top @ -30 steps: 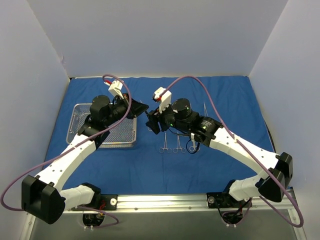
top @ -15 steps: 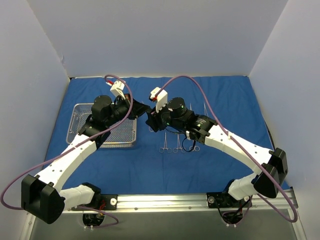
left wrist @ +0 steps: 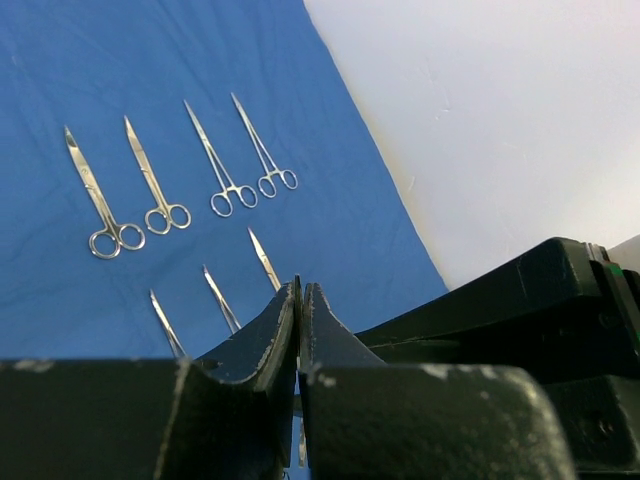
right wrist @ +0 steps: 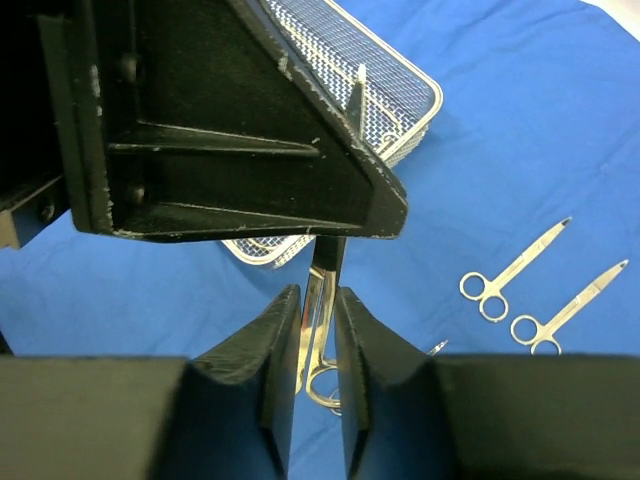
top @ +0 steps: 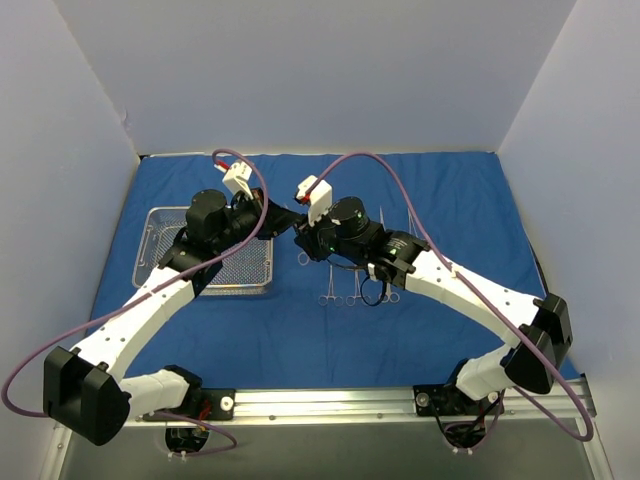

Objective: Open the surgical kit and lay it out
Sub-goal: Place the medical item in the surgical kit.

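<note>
Top view: left gripper (top: 288, 219) and right gripper (top: 304, 238) meet nose to nose over the royal-blue cloth wrap (top: 470, 215), tips too small to read. The left arm hides part of the wire-mesh tray (top: 152, 250).

Right wrist: its fingers stand narrowly parted around a steel ring-handled instrument (right wrist: 318, 320) hanging from the left gripper's tip, contact unclear.

Left wrist: black fingers pressed together, and scissors and hemostats lie on the cloth beyond.
</note>
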Controlling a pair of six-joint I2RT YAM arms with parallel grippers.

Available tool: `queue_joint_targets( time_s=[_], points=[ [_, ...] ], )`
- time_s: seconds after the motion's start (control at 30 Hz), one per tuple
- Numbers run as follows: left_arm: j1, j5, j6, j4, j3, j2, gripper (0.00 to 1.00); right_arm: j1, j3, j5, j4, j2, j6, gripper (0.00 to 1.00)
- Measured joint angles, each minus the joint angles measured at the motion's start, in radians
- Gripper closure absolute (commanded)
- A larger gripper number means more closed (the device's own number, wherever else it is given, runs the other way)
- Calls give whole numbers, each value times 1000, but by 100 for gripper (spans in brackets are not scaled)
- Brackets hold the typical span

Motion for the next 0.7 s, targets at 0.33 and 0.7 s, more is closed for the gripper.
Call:
queue_joint_targets(
  time_s=[0.33, 0.7],
  points=[
    [-4, -15, 3, -19, 7, 11, 85, 11, 0, 58, -12, 6, 9, 100],
    [1, -117, 88, -179, 101, 9, 8, -6, -79, 130, -53, -15, 59, 100]
  ],
)
